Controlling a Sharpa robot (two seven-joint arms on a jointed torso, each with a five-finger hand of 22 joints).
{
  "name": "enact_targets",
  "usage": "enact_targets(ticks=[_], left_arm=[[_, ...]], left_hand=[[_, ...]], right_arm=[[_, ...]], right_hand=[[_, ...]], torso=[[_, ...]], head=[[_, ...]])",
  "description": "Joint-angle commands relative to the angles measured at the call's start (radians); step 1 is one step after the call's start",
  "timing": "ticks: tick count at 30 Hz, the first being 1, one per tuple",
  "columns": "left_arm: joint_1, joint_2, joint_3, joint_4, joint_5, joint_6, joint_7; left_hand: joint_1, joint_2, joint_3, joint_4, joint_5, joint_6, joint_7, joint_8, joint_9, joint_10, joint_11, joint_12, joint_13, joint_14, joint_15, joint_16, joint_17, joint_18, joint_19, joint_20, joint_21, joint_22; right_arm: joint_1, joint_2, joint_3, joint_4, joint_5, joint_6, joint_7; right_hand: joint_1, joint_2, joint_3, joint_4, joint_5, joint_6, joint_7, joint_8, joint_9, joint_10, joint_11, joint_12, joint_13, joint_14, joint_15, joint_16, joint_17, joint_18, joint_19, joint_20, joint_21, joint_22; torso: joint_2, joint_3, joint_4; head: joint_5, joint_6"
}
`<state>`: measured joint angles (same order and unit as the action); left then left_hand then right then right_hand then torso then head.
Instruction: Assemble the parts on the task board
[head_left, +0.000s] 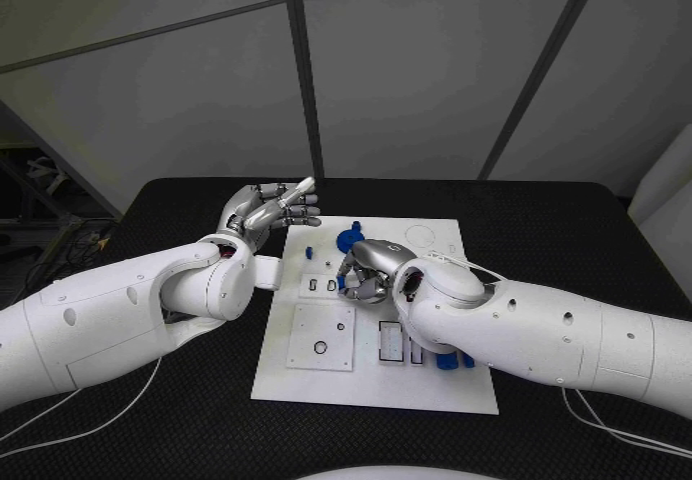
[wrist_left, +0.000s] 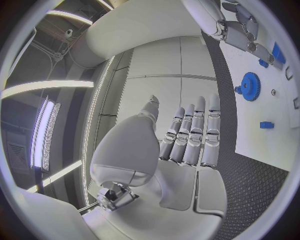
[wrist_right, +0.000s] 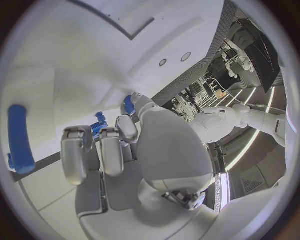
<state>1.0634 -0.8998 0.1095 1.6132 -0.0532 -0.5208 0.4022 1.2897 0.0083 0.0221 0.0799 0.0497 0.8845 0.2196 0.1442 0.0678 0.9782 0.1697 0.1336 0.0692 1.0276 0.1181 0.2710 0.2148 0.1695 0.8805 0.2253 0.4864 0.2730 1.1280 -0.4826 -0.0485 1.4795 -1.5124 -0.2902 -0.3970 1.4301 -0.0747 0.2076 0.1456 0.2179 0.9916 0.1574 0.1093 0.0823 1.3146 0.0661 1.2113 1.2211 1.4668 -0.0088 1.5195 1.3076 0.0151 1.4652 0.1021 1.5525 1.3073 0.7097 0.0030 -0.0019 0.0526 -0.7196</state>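
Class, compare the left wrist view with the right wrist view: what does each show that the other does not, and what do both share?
Left wrist view alone: the left hand, fingers straight and apart, holding nothing, and a blue gear on the task board. Right wrist view alone: a long blue bar lying on the board, and small blue parts by the right hand fingertips. Both share the white board and the right hand.

You see a matt, textured black worktop (head_left: 577, 230), a smooth white task board (head_left: 433, 385) and glossy blue plastic parts (head_left: 346, 240).
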Motion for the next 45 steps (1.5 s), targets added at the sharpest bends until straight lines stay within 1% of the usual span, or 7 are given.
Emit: enact_targets(ticks=[1, 5, 9, 23, 30, 40, 45], left_arm=[[0.002, 0.001, 0.001, 0.001, -0.007, 0.009, 0.003], [0.002, 0.001, 0.001, 0.001, -0.007, 0.008, 0.002], [0.002, 0.001, 0.001, 0.001, -0.007, 0.008, 0.0], [0.002, 0.0, 0.001, 0.002, -0.007, 0.008, -0.001], [0.002, 0.001, 0.001, 0.001, -0.007, 0.009, -0.002], [0.002, 0.001, 0.001, 0.0, -0.007, 0.009, -0.003], [0.002, 0.0, 0.001, -0.001, -0.016, -0.001, -0.013]], left_hand=[[-0.002, 0.004, -0.005, -0.003, -0.003, 0.008, 0.001, -0.006, 0.001, 0.006, 0.003, -0.005, 0.001, 0.002, 0.006, -0.007, 0.001, 0.006, -0.008, -0.001, 0.004, 0.001], [-0.002, 0.004, -0.005, -0.004, -0.003, 0.008, 0.001, -0.007, 0.001, 0.006, 0.003, -0.005, 0.001, 0.002, 0.006, -0.007, 0.001, 0.006, -0.008, -0.001, 0.004, 0.001], [-0.002, 0.005, -0.006, -0.004, -0.003, 0.006, 0.003, -0.009, 0.0, 0.004, 0.004, -0.007, 0.0, 0.002, 0.006, -0.007, 0.002, 0.006, -0.008, -0.001, 0.005, 0.002], [-0.001, 0.006, -0.007, -0.005, -0.003, 0.004, 0.003, -0.01, -0.001, 0.003, 0.005, -0.008, 0.0, 0.002, 0.006, -0.007, 0.003, 0.006, -0.009, -0.001, 0.006, 0.003], [-0.001, 0.006, -0.007, -0.005, -0.003, 0.004, 0.003, -0.01, -0.001, 0.003, 0.005, -0.008, 0.0, 0.002, 0.006, -0.007, 0.003, 0.006, -0.009, -0.001, 0.006, 0.003], [-0.001, 0.007, -0.007, -0.006, -0.003, 0.003, 0.003, -0.011, -0.001, 0.002, 0.005, -0.009, 0.0, 0.002, 0.006, -0.007, 0.004, 0.006, -0.009, -0.001, 0.006, 0.003], [-0.001, 0.007, -0.007, -0.006, -0.003, 0.003, 0.003, -0.011, -0.001, 0.002, 0.005, -0.009, 0.0, 0.003, 0.006, -0.007, 0.004, 0.006, -0.009, -0.001, 0.006, 0.003]], right_arm=[[-0.002, 0.001, -0.003, -0.003, -0.005, 0.023, -0.015], [-0.002, 0.003, -0.003, -0.005, -0.005, 0.023, -0.017], [-0.002, 0.004, -0.003, -0.007, -0.005, 0.023, -0.018], [-0.002, 0.008, -0.003, -0.013, -0.005, 0.024, -0.018], [-0.002, 0.008, -0.003, -0.015, 0.0, 0.01, -0.011], [-0.002, 0.001, -0.003, -0.005, 0.011, -0.082, 0.042], [-0.002, -0.015, -0.003, 0.014, 0.035, -0.129, 0.13]], right_hand=[[-0.014, -0.003, -0.005, 0.007, -0.01, -0.011, 0.001, -0.007, -0.002, -0.008, 0.005, -0.004, -0.003, 0.078, 0.007, -0.005, 0.147, -0.004, 0.07, 0.006, -0.005, 0.222], [-0.028, -0.009, -0.014, 0.014, -0.029, -0.019, 0.003, -0.007, -0.003, -0.015, 0.007, -0.011, -0.01, 0.078, 0.009, -0.006, 0.146, -0.003, 0.068, 0.009, -0.006, 0.22], [-0.041, -0.015, -0.025, 0.022, -0.055, -0.025, 0.003, -0.007, -0.003, -0.025, 0.008, -0.022, -0.021, 0.076, 0.01, -0.01, 0.14, -0.002, 0.063, 0.011, -0.01, 0.214], [-0.053, -0.024, -0.04, 0.029, -0.068, -0.041, 0.005, -0.009, -0.005, -0.036, 0.01, -0.032, -0.031, 0.075, 0.012, -0.012, 0.136, 0.0, 0.058, 0.013, -0.013, 0.209], [-0.061, -0.037, -0.063, 0.045, -0.09, -0.112, 0.02, -0.034, -0.016, -0.06, 0.022, -0.059, -0.057, 0.074, 0.021, -0.015, 0.132, 0.001, 0.054, 0.019, -0.017, 0.204], [-0.041, -0.063, -0.128, 0.101, -0.056, -0.17, 0.034, -0.028, -0.014, -0.066, 0.036, -0.055, -0.063, 0.074, 0.034, -0.015, 0.133, 0.001, 0.055, 0.033, -0.017, 0.205], [-0.02, -0.069, -0.15, 0.12, -0.054, -0.171, 0.034, -0.017, -0.012, -0.058, 0.036, -0.043, -0.055, 0.074, 0.035, -0.015, 0.135, 0.001, 0.056, 0.034, -0.016, 0.206]], torso=[[0.0, -0.0003, -0.0002], [0.0, 0.0002, -0.0005], [0.0, -0.0004, -0.0006], [0.001, -0.0001, -0.0006], [0.0, -0.0001, -0.0008], [0.0, 0.0007, -0.001], [-0.001, 0.0011, -0.0014]], head=[[-0.003, -0.001], [-0.002, 0.0], [-0.013, 0.0], [-0.008, 0.0], [-0.009, -0.001], [-0.007, 0.001], [-0.006, 0.003]])
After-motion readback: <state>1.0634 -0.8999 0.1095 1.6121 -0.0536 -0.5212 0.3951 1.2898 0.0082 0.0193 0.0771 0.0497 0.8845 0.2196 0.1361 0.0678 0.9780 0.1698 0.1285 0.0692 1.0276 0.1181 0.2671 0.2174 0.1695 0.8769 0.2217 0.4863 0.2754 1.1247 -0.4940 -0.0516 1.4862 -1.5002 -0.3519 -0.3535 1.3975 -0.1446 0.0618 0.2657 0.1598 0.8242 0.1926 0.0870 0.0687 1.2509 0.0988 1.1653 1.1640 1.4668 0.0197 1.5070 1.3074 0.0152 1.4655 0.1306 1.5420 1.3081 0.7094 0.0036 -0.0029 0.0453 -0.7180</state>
